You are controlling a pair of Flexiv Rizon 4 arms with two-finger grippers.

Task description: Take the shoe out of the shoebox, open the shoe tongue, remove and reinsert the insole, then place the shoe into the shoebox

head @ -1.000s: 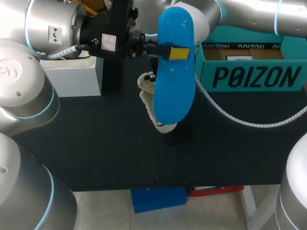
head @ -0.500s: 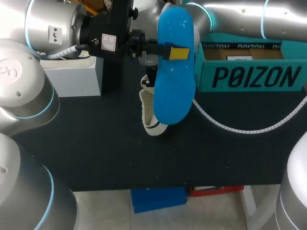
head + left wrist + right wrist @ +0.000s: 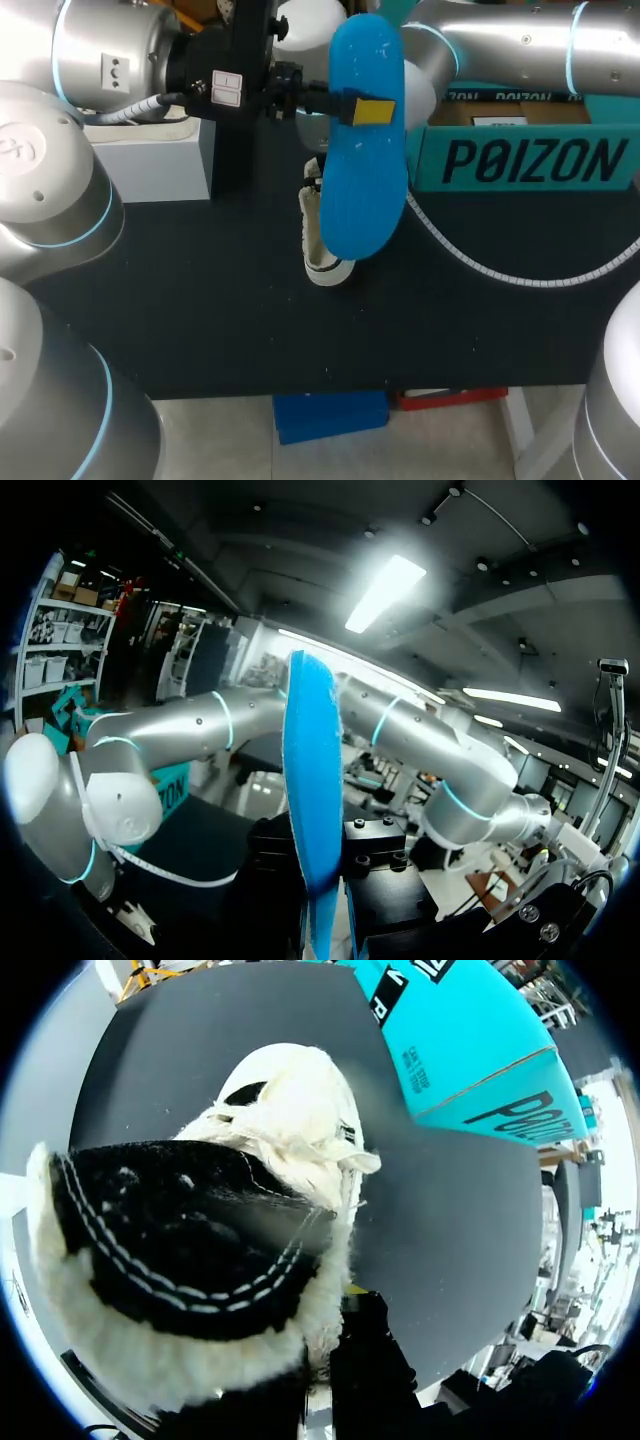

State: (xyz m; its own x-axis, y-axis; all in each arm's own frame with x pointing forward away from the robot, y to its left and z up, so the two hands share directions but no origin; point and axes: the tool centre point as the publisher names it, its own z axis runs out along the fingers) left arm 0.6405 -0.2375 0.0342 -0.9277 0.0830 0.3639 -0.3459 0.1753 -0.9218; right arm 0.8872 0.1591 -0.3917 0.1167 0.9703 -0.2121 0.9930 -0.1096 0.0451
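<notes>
Left gripper (image 3: 358, 110) is clenched on the blue insole (image 3: 365, 190), one yellow tip pressed flat on its face. It holds the insole up over the middle of the black table (image 3: 200, 320), long axis running near to far. From the left wrist view the insole is seen edge-on, a thin blue blade rising from between the fingers.

Nearest on the table is the white shoe (image 3: 318, 250), just left of and under the insole's near end, which covers most of it from above. The right gripper (image 3: 335, 1300) grasps the shoe by its black, fleece-lined tongue. One black finger (image 3: 368, 1360) lies against the fleece and the other is hidden behind it. The shoe's toe points away from that gripper toward the table.

The raised insole also blocks the head view's sight of the right gripper. The right arm (image 3: 520, 45) shows, coming in from the far right, with a white cable (image 3: 480, 262) looping down over the table.

Farther back, at the far right, sits the teal shoebox (image 3: 530, 160), open at the top and apart from the shoe. At the far left stands a white box (image 3: 150, 165).

Count: one shoe, one insole, one shoebox, one white box, one cable, two grippers.
</notes>
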